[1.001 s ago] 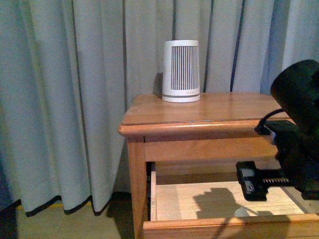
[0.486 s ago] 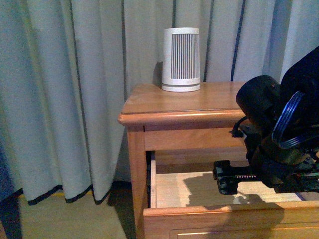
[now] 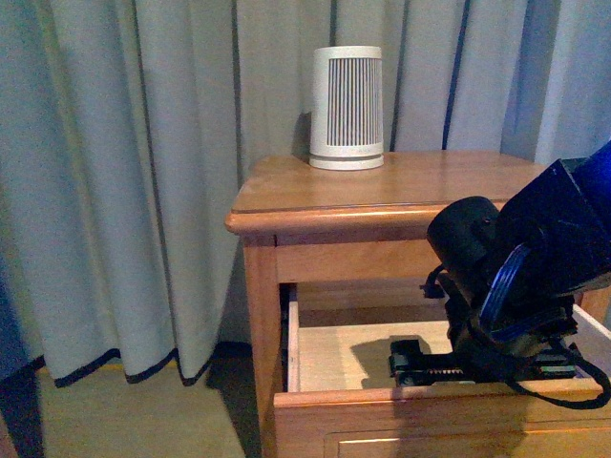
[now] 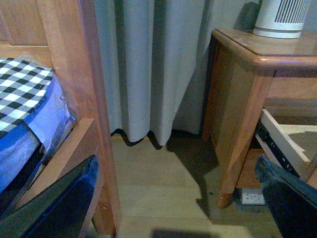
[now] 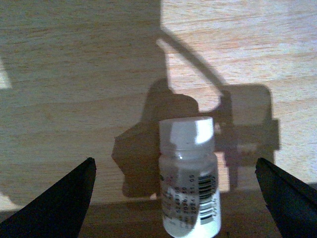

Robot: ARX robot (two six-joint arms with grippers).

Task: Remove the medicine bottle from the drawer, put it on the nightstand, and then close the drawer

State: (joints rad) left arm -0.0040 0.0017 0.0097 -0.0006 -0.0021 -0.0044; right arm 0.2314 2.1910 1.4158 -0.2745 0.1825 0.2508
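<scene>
The medicine bottle, small and white with a white cap and a printed label, rests on the pale wood floor of the drawer. My right gripper is open, with one finger on each side of the bottle and clear of it. In the front view the right gripper reaches down into the pulled-out upper drawer of the honey-wood nightstand; the bottle is hidden there. My left gripper hangs open over the floor beside the nightstand, holding nothing.
A white ribbed device stands at the back of the nightstand top. Grey curtains hang behind. A wooden bed post and a checked cloth are close to the left arm. A white socket sits near the nightstand's foot.
My right arm has come down and to the left, deeper into the open drawer. The front view now shows more of the drawer front.
</scene>
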